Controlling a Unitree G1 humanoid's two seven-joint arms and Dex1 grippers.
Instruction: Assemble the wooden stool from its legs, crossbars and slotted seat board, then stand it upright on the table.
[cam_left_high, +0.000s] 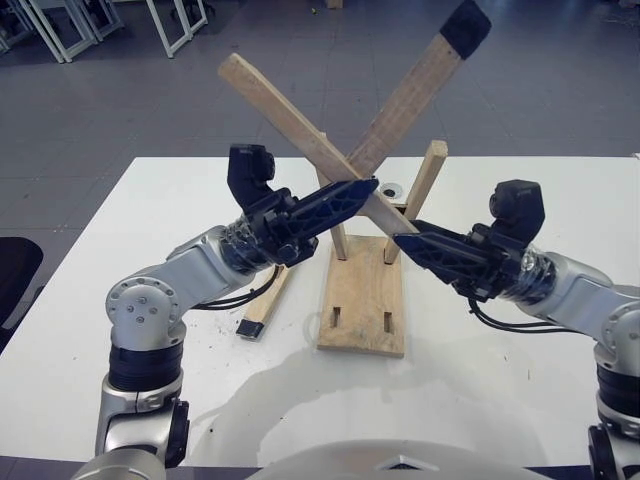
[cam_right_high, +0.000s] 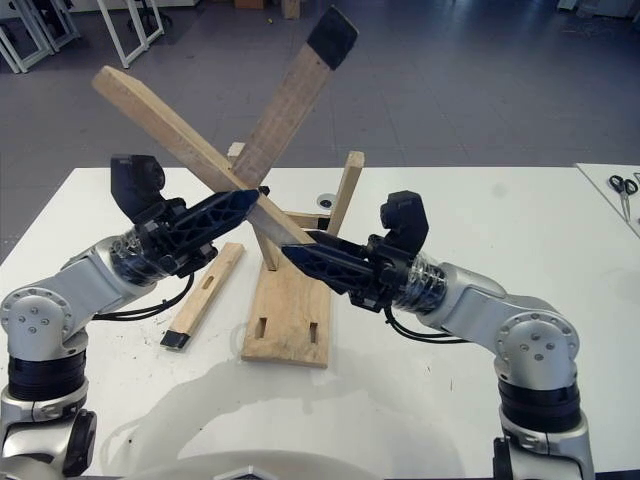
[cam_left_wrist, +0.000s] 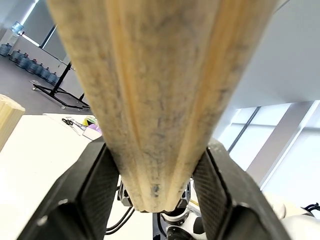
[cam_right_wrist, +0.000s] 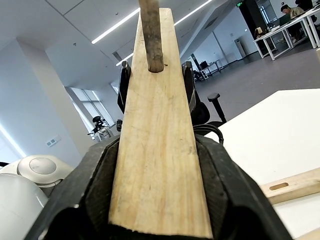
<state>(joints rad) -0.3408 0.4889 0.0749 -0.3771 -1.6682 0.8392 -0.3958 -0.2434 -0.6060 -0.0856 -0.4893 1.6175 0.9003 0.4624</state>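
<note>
Left eye view: I see a leg with a capped bar joined into it above the tabletop (cam_left_high: 500, 380). The left gripper (cam_left_high: 360, 187) is closed on the plain leg (cam_left_high: 420, 80), near the capped bar, which slants up to the right. The right gripper (cam_left_high: 405, 240) is clamped on the plain leg (cam_left_high: 290, 115), which slants up to the left. Below them the slotted seat board (cam_left_high: 362, 300) lies flat, with a wooden upright (cam_left_high: 425, 185) standing at its far end.

Right eye view: a spare leg (cam_right_high: 205, 290) lies on the tabletop just left of the board, its black tip toward me.

Left wrist view: the plain leg sits tight between the 2 black fingers (cam_left_wrist: 90, 190).

Right wrist view: the plain leg runs away between the pads (cam_right_wrist: 100, 185), and the capped bar is plugged into its slot toward the far end.
</note>
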